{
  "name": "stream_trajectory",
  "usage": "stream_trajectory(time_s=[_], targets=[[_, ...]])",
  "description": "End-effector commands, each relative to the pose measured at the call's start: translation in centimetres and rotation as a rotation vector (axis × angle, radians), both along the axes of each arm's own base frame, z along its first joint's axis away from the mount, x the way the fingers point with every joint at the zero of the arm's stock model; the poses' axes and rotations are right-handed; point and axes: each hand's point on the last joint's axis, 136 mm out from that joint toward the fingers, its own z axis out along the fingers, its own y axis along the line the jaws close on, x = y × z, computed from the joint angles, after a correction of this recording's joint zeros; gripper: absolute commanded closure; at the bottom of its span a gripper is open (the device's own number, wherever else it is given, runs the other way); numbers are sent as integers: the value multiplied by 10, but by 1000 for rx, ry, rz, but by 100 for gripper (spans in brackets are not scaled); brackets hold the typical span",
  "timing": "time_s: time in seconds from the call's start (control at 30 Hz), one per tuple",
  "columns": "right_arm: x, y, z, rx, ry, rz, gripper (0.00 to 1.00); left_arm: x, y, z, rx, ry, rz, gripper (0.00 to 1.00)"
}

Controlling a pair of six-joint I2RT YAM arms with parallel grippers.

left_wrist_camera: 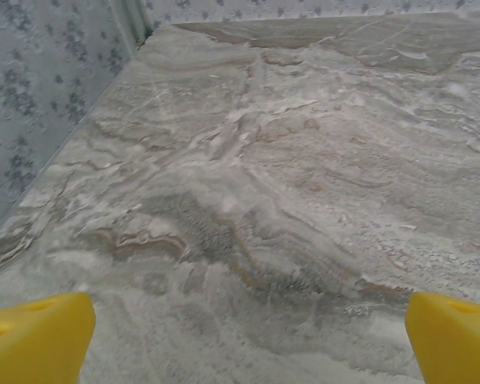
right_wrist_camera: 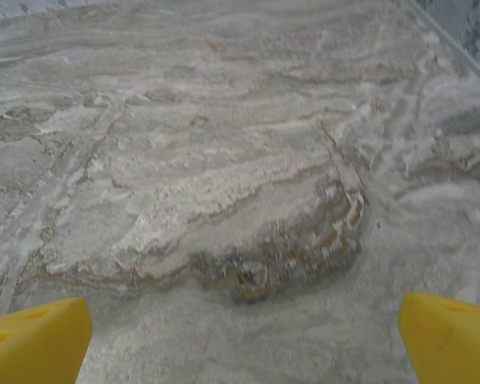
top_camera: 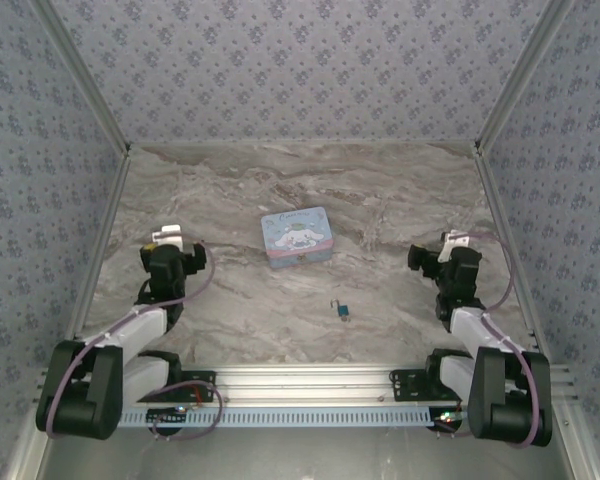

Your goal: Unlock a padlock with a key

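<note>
From above, the table (top_camera: 400, 200) is shut in by three walls (top_camera: 300, 70). It holds one tin (top_camera: 297, 237) mid-table and one padlock (top_camera: 341, 311) lying on bare top toward the near edge, apart from the tin, with open room all round it and the left gripper (top_camera: 166, 238) and right gripper (top_camera: 450, 243) out near the side edges. In the left wrist view, two yellow fingers (left_wrist_camera: 40, 340) stand wide apart over bare table, its left edge meeting the wall. In the right wrist view, two fingers (right_wrist_camera: 448, 340) stand equally spread over bare table, with the table's edge at upper right.
</note>
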Motion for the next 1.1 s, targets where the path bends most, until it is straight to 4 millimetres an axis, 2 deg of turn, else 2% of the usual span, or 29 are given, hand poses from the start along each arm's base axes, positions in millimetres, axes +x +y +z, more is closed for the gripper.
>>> stream_trajectory(time_s=[0.0, 0.23, 0.43, 0.67, 0.87, 0.93, 1.07], targets=[[16, 2, 22, -55, -114, 37, 0, 14, -10, 16, 22, -85, -80, 1], [44, 11, 19, -30, -144, 103, 0, 34, -12, 14, 9, -144, -140, 1], [52, 20, -5, -49, -133, 129, 0, 38, -16, -4, 13, -162, -177, 1], [68, 17, -12, -32, -49, 125, 0, 43, -14, -9, -18, -147, -191, 1], [70, 18, -13, -54, -35, 114, 0, 67, -8, -18, -103, -19, -210, 1], [70, 18, -13, -54, -35, 113, 0, 66, 5, -20, -155, -20, -170, 1], [70, 18, -13, -58, -34, 109, 0, 67, 5, -20, -153, -18, -168, 1]])
